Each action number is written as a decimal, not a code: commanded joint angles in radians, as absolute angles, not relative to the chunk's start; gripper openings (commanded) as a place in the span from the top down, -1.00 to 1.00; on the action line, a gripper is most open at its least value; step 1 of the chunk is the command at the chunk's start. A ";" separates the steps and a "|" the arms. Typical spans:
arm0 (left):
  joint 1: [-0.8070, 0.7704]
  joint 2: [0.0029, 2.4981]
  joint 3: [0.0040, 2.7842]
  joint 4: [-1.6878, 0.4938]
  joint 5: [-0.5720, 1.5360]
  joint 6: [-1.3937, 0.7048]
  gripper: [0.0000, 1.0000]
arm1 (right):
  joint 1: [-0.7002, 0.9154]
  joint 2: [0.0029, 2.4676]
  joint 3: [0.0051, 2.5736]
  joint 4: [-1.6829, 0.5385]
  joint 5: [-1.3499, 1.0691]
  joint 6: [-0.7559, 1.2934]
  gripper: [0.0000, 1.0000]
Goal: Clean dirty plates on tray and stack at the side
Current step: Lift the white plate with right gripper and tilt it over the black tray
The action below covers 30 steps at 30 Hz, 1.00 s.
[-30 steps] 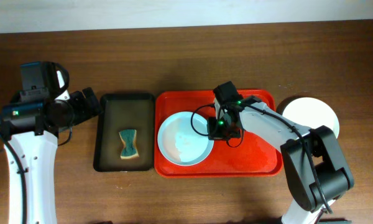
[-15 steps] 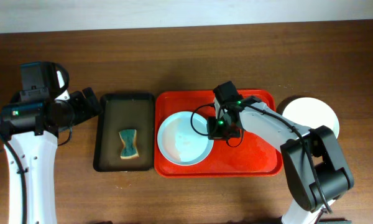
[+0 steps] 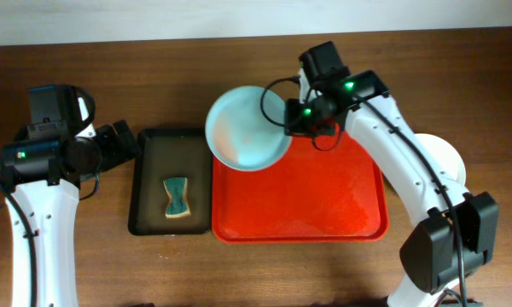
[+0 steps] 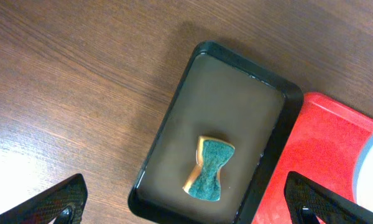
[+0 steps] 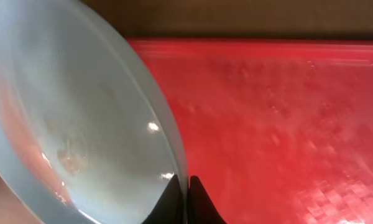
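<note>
One glossy round plate [image 3: 243,128], pinched by the right hand [image 3: 290,121], overhangs the pebbled red tray [image 3: 324,200]; left hand [image 3: 126,141] gapes.

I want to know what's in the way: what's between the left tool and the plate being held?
In the overhead view, the dark tray with its sponge lies between the left tool and the plate.

The right gripper [image 3: 288,122] pinches the round pale mint plate [image 3: 243,128] by its three o'clock rim, over the eleven o'clock corner of the large red plastic tray [image 3: 307,200]. At the red tray's nine o'clock, a dark rectangular tray [image 3: 145,183] holds a green sponge [image 3: 177,198].
</note>
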State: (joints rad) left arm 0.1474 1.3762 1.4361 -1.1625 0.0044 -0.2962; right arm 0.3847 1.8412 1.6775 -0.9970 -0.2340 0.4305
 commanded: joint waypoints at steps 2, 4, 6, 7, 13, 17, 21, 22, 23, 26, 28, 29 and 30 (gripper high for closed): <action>0.152 1.369 1.446 -1.162 0.012 -0.306 -0.98 | 0.479 1.869 1.695 -0.902 -0.200 0.515 0.92; 0.152 1.369 1.446 -1.162 0.012 -0.306 -0.98 | 0.540 1.896 1.694 -0.855 -0.159 0.515 0.92; 0.152 1.369 1.446 -1.162 0.012 -0.306 -0.98 | 0.590 1.925 1.694 -0.820 -0.100 0.514 0.92; 0.152 1.369 1.446 -1.162 0.012 -0.306 -0.99 | 0.617 1.941 1.694 -0.801 -0.061 0.514 0.92; 0.152 1.369 1.446 -1.162 0.012 -0.306 -0.99 | 0.714 1.948 1.710 -0.723 0.198 0.453 0.92; 0.152 1.369 1.446 -1.162 0.012 -0.306 -0.99 | 0.775 1.935 1.771 -0.725 0.393 0.377 0.92; 0.152 1.369 1.446 -1.162 0.012 -0.306 -0.98 | 0.863 1.935 1.821 -0.723 0.667 0.237 0.92; 0.152 1.369 1.446 -1.162 0.012 -0.306 -0.98 | 0.879 1.935 1.826 -0.719 0.707 0.215 0.92; 0.152 1.369 1.446 -1.162 0.012 -0.306 -0.98 | 0.910 1.934 1.834 -0.709 0.781 0.173 0.92; 0.152 1.369 1.446 -1.162 0.012 -0.306 -0.98 | 0.983 1.934 1.835 -0.667 0.992 0.075 0.92; 0.152 1.369 1.446 -1.162 0.012 -0.306 -0.98 | 1.039 1.934 1.835 -0.604 1.132 -0.023 0.92; 0.152 1.369 1.446 -1.162 0.012 -0.306 -0.98 | 1.052 1.934 1.835 -0.588 1.159 -0.049 0.92; 0.152 1.369 1.446 -1.162 0.012 -0.306 -0.98 | 1.069 1.934 1.835 -0.565 1.195 -0.085 0.92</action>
